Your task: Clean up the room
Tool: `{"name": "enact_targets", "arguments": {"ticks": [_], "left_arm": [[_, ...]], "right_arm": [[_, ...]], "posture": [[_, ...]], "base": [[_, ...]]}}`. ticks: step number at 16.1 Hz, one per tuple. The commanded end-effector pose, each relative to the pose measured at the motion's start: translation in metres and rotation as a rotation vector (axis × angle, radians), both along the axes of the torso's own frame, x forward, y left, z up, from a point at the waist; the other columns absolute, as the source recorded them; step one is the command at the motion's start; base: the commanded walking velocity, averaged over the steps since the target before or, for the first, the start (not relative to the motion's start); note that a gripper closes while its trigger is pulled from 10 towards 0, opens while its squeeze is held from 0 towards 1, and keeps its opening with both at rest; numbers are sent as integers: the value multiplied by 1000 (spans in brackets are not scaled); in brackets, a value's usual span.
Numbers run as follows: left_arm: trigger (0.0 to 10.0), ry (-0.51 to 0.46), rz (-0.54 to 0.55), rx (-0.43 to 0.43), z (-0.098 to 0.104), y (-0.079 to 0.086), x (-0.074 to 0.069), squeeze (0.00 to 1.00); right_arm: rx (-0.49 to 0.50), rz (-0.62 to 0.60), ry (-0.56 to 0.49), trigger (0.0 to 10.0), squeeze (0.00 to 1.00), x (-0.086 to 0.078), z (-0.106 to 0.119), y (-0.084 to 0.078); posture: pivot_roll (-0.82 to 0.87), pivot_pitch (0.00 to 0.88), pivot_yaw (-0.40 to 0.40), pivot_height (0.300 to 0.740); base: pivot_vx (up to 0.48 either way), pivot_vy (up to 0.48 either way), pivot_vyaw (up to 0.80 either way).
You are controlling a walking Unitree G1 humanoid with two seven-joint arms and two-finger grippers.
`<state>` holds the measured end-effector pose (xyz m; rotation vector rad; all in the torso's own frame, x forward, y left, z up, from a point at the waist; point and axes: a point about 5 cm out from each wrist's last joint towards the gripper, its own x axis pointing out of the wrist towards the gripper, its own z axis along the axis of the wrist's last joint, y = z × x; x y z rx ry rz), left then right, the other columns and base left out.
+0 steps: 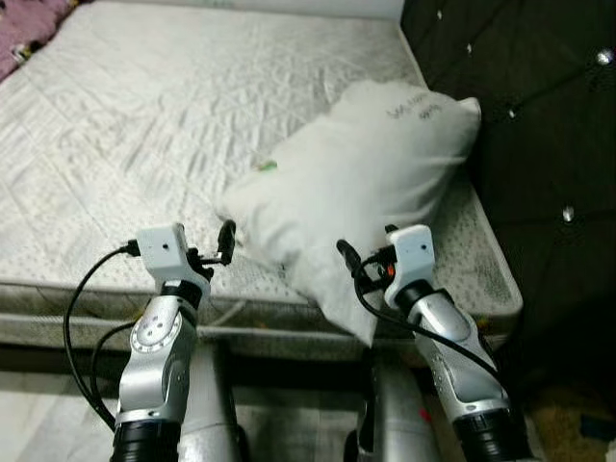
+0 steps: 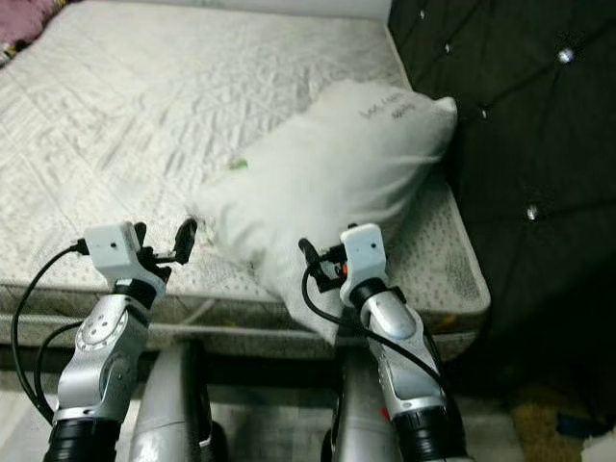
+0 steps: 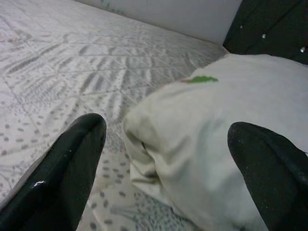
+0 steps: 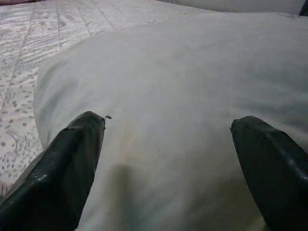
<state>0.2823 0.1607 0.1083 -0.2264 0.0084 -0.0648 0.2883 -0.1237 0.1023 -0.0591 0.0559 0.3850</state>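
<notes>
The white pillow (image 1: 356, 192) lies aslant on the bed (image 1: 125, 144), its long axis running from the dark headboard (image 1: 539, 125) down to a corner overhanging the mattress edge. That near end sits between the 2 hands. The right hand (image 1: 345, 252) is nearer, fingers apart around pillow fabric; the left hand (image 1: 227, 241), also spread, faces its corner, holding nothing.

Pillow (image 1: 361, 183): soft matt white cloth, creased. Mattress (image 1: 144, 125): quilted, dotted fabric. Headboard (image 1: 539, 125): dark tufted padding. My fingers (image 3: 62, 178): glossy black plastic.
</notes>
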Motion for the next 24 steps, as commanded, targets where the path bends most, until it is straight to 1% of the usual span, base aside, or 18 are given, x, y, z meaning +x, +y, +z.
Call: {"name": "enact_targets", "arguments": {"ticks": [1,3,4,6,7,8,9,10,11,12,14,15,16,17,18,20,22,24], "left_arm": [[10000,18,2,5,-2,-1,0,0],[10000,22,3,7,-2,-1,0,0],[10000,26,6,9,-2,-1,0,0],[10000,37,8,12,-4,0,0,0],[10000,42,4,14,-4,0,0,0],[10000,46,0,15,-4,0,0,0],[10000,50,-8,15,-4,0,0,0],[10000,54,-11,16,-5,0,0,0],[10000,61,-17,21,-5,0,-1,0],[10000,73,-18,30,-5,1,-2,0],[10000,74,-15,30,-5,4,-3,0],[10000,78,-10,33,-5,7,-6,0],[10000,80,-9,33,-5,8,-7,0],[10000,81,-9,34,-6,8,-7,0],[10000,88,-10,36,-6,9,-7,0],[10000,107,-13,38,-8,9,-7,0],[10000,122,-18,44,-10,10,-8,0],[10000,128,-19,45,-10,10,-8,0]], "right_arm": [[-8,14,-2,10000,0,1,2,0],[-42,25,9,10000,0,4,4,-3],[-35,29,19,10000,0,6,6,-4],[-53,62,79,10000,0,6,4,-3],[-69,75,110,10000,0,7,1,-2],[-79,106,148,10000,0,8,-1,4],[-81,117,171,10000,0,10,-2,8],[-67,123,218,10000,0,11,-5,11],[-63,104,267,10000,0,15,-9,13],[-50,33,336,10000,0,23,-14,12],[-12,-9,386,10000,0,28,-16,13],[77,-18,421,4157,0,36,-11,24],[93,-15,428,0,0,36,-10,27],[107,-16,442,0,0,36,-10,30],[147,-39,500,0,0,37,-14,35],[194,-68,551,0,0,36,-19,36],[208,-119,591,0,0,35,-25,31],[220,-189,606,0,0,36,-29,24]], "posture": [[21,57,-22,507],[21,61,-22,507],[21,61,-22,507],[21,59,-22,507],[21,59,-22,507],[26,57,-21,507],[26,57,-21,507],[33,57,-20,507],[38,56,-19,507],[53,54,-17,507],[62,51,-17,507],[70,44,-15,507],[75,38,-13,507],[79,30,-14,507],[81,18,-13,507],[83,0,-10,507],[85,0,-5,507],[87,0,-2,507]], "base": [[0,0,0],[0,0,0],[0,0,0],[0,0,0],[0,0,0],[0,0,0],[0,0,0],[0,0,0],[0,0,0],[0,0,0],[0,0,0],[0,0,0],[0,0,0],[0,0,0],[0,0,0],[0,0,0],[0,0,0],[0,0,0]]}}
